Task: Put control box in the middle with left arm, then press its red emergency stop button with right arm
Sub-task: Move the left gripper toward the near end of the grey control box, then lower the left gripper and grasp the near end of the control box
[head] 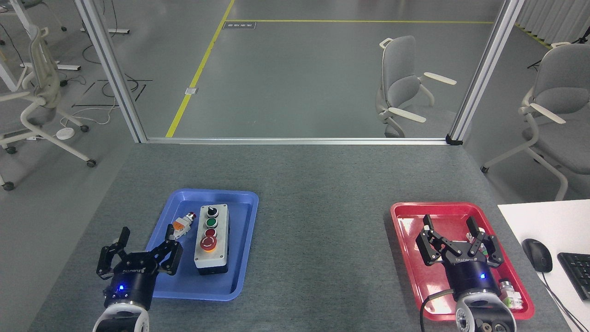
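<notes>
- The control box (211,240) is seen lying in a blue tray (239,272) on the left side of the table (322,207), its long axis pointing away from the robot.
- Four controls are set in a row on its top; the red stop button (208,244) is nearest the robot.
- A small loose push-button part (181,223) lies just left of the box, in the same tray.
- The left gripper (138,251) is held at the tray's near left edge, claws spread wide, nothing held, apart from the box.
- The right gripper (456,237) is held over a red tray (405,258) on the right, claws also spread, nothing gripped.
- The box is judged not yet picked up, and the bare middle of the table is not yet occupied.
- For a good grasp, the box is best taken across its narrow sides, clear of the loose part, then lifted above the tray rim before being carried right.
- The table is covered in dark grey felt.
- Beyond it, a metal frame (295,140), grey floor with yellow lines, and office chairs (405,87) are seen.
- A white desk with mouse (537,254) and keyboard (576,272) stands at the right.
</notes>
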You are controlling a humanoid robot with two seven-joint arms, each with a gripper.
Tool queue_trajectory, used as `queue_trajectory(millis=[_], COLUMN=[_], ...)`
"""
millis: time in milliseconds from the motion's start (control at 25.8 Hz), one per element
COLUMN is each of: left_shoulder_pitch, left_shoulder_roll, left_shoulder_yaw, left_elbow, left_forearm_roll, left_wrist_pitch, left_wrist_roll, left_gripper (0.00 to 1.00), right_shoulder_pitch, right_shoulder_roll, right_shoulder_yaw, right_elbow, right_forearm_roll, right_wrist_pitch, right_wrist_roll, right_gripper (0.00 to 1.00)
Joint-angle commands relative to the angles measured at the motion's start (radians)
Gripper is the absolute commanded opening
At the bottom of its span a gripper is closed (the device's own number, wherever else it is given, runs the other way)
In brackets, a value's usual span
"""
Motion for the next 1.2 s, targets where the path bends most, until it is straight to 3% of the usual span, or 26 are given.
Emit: queue_trajectory(millis=[0,194,348,542,1161], left_shoulder_pitch=[0.079,0.115,0.064,-0.01,-0.089], left_shoulder_roll=[-0.03,-0.118,-0.154,-0.24,-0.227], left_shoulder_yaw=[-0.054,-0.129,-0.217,-0.234,-0.223], left_elbow=[-0.083,-0.096,0.01,0.191,0.337], left_forearm_roll=[-0.002,-0.018,-0.116,-0.148,-0.156], left_wrist_pitch=[0.0,0.032,0.14,0.275,0.339], left_wrist_roll=[0.001,0.002,-0.003,-0.006,-0.004], left_gripper=[0.99,0.99,0.99,0.99,0.99], right_shoulder_pitch=[0.001,0.001,0.001,0.001,0.001], right_shoulder_roll=[-0.001,-0.002,-0.002,-0.002,0.001], right_shoulder_yaw=[0.0,0.0,-0.002,0.0,-0.002], right_elbow=[0.0,0.0,0.0,0.0,0.0], right_forearm_roll=[0.001,-0.001,0.001,-0.001,-0.001], right_wrist_pitch=[0.0,0.002,0.008,0.009,0.012], right_wrist_roll=[0.0,0.0,0.0,-0.001,-0.001], right_gripper=[0.99,0.99,0.99,0.99,0.99])
